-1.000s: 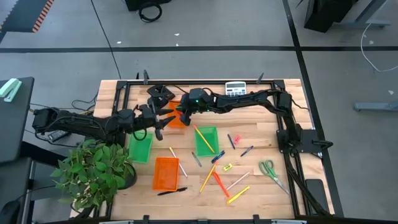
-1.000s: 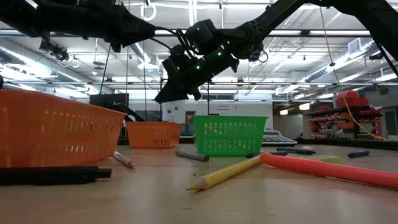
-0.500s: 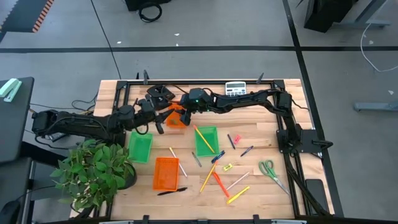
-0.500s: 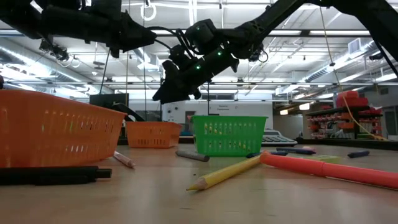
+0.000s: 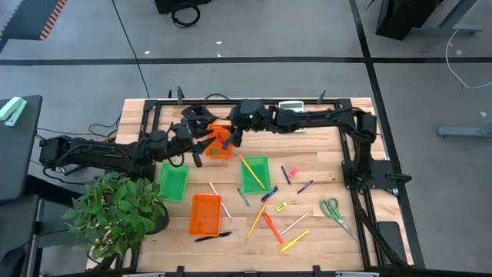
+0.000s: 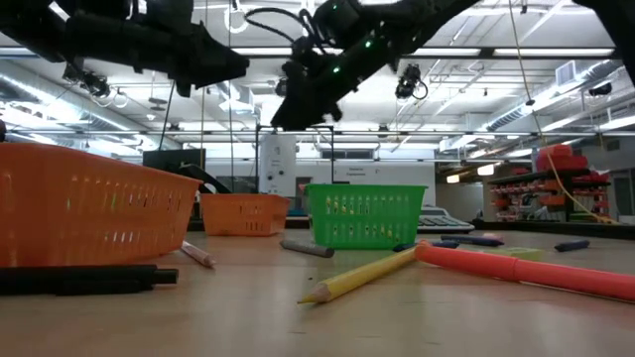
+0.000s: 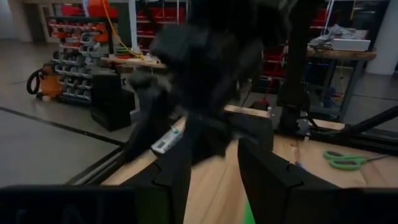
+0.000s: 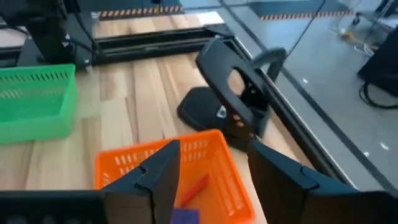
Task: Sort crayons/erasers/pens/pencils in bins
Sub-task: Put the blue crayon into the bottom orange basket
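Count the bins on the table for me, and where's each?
4. Orange bin under the right gripper, green bin at left, green bin mid-table, orange bin toward the near edge. None seems hidden.

A pale wooden worktop (image 5: 323,223) with a black frame along its edges carries four bins: an orange bin (image 5: 218,141) at the back, a green bin (image 5: 173,183) to its left, another green bin (image 5: 254,175) in the middle and a second orange bin (image 5: 205,214) toward the front. Loose pencils (image 5: 257,220), pens (image 5: 213,237), a crayon (image 5: 273,228) and small erasers (image 5: 281,206) lie scattered across the right half, with green-handled scissors (image 5: 334,211) near the right edge and a calculator (image 5: 290,105) at the back edge.
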`<state>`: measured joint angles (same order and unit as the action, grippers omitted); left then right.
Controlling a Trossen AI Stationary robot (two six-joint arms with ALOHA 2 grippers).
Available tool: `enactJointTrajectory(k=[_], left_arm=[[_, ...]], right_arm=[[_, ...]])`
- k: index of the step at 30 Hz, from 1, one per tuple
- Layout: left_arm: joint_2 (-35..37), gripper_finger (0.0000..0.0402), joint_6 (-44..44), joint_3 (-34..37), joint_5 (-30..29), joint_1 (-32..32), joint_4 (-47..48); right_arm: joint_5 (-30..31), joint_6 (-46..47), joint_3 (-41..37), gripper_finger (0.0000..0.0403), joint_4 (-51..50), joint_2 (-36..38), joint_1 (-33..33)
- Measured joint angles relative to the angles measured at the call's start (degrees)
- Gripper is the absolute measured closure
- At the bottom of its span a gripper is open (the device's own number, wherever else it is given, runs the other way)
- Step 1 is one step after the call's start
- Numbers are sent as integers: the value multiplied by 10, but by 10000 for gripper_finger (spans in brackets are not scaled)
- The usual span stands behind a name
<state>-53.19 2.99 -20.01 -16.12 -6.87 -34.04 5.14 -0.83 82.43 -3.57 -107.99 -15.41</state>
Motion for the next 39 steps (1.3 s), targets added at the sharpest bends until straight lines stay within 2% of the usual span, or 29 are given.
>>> enactJointTrajectory(k=[4,12,18,23,29,34,39], left_arm=[[0,266,19,0,4,0,14],[0,260,23,0,17,8,67],[0,266,-6,0,16,5,65],[0,268,-24,0,16,-5,54],[0,262,-23,0,16,-14,52],[0,266,-27,0,16,-14,51],[0,267,-32,0,16,-14,54]], right_arm=[[29,36,-2,210,-110,31,-7],[35,77,-4,210,-405,50,4],[39,112,-4,210,-486,78,41],[39,207,-5,210,-579,96,73],[-2,314,-79,210,-575,101,132],[10,387,-162,210,-529,101,153],[20,399,-220,210,-437,101,152]])
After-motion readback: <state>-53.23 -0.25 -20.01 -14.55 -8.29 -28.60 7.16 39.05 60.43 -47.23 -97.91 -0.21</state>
